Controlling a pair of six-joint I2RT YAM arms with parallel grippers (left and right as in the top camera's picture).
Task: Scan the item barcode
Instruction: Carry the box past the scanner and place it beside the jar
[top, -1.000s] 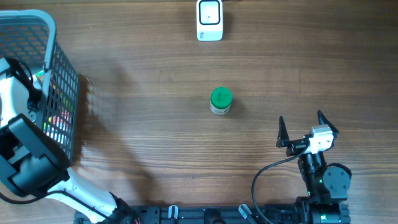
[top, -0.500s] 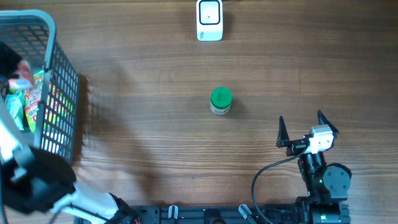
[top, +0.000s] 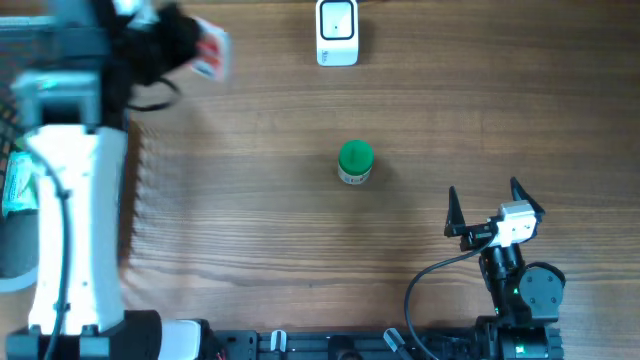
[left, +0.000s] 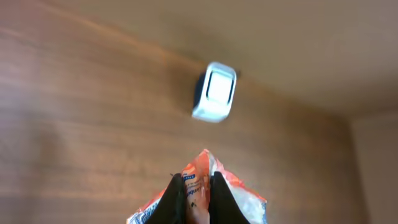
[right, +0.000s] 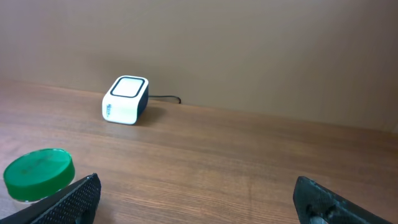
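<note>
The left claw (left: 194, 186) is clenched on an edge of an orange-and-white snack packet (left: 200, 163), lifted off the bench (top: 250, 200) — likely to present its barcode to the barcode scanner (left: 214, 91) just ahead. The right claw (top: 484, 192) rests released — unneeded here.

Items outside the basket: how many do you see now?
2. A snack packet pinched in the left gripper, left of the scanner in the overhead view; a green-lidded jar at the centre of the table. The left arm hides most of the basket, so its contents are uncounted.
</note>
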